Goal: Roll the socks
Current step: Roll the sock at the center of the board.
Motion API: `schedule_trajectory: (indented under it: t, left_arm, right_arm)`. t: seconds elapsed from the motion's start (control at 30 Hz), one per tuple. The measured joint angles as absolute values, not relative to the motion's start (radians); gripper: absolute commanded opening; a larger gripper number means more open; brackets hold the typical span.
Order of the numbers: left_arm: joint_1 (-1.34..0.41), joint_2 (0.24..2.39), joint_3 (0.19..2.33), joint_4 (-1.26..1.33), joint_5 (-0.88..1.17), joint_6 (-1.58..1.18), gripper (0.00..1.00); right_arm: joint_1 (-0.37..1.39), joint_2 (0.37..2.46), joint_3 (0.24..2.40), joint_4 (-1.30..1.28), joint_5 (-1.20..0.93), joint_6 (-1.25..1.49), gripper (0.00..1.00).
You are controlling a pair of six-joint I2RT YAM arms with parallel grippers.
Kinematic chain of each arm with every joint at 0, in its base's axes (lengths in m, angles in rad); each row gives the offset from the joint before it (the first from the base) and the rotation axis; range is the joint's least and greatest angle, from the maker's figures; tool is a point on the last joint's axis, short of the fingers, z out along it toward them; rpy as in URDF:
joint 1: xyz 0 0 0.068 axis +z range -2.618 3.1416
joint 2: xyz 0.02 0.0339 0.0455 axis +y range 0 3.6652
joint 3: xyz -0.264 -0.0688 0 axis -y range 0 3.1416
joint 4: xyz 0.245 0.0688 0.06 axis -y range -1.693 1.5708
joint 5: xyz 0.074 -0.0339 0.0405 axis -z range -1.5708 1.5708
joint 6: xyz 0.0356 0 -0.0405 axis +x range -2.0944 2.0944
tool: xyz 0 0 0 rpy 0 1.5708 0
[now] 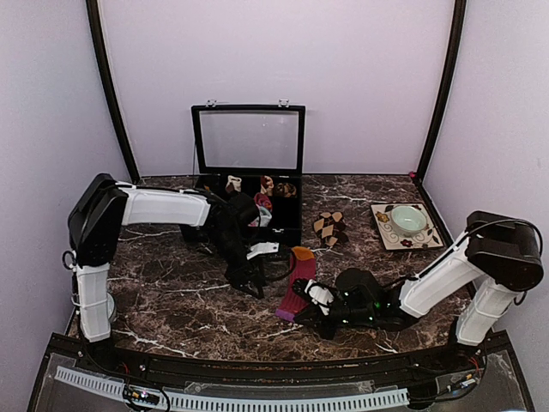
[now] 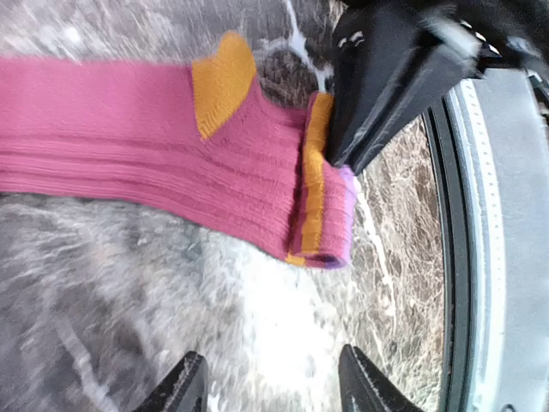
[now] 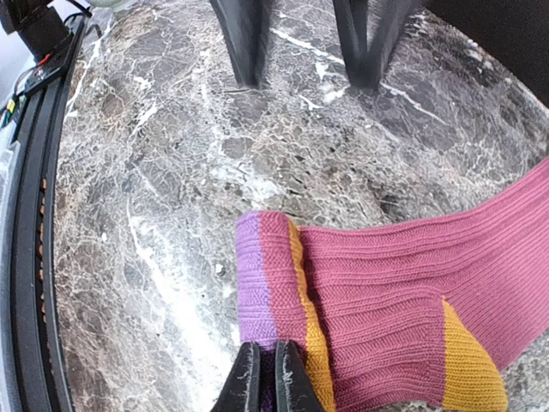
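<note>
magenta sock [image 3: 386,318] cuff pinched in right gripper [image 3: 268,354]; left gripper [image 2: 270,365] parted, nearby.

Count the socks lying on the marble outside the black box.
2. The magenta sock lies front centre; the brown-and-beige diamond sock lies right of the box. The left arm may hide more.

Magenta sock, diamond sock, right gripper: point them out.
magenta sock [image 3: 386,292], right wrist view, ribbed leg.
diamond sock [image 1: 330,227], top view, middle of the pattern.
right gripper [image 3: 268,350], right wrist view, between fingertips at the cuff.
</note>
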State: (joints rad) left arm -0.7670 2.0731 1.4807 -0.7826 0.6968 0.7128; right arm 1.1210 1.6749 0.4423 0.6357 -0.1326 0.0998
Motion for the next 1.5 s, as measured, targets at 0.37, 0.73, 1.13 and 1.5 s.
schedule_trajectory:
  t: [0.37,0.73,1.13,1.5]
  left_arm:
    - [-0.807,1.826,1.297,-0.595,0.679,0.786,0.48]
    - [-0.95,1.915,1.287,-0.54,0.625,0.937,0.44]
    - [-0.968,1.975,1.298,-0.437,0.533,1.0,0.41]
    - [-0.976,1.993,1.308,-0.4,0.506,1.01,0.37]
  right_arm:
    - [1.001,1.734,0.52,0.562,-0.358,0.322,0.0]
    - [0.91,1.762,0.485,0.635,-0.526,0.6,0.0]
    - [0.879,1.777,0.477,0.654,-0.58,0.684,0.0]
    - [0.866,1.781,0.477,0.656,-0.601,0.694,0.0]
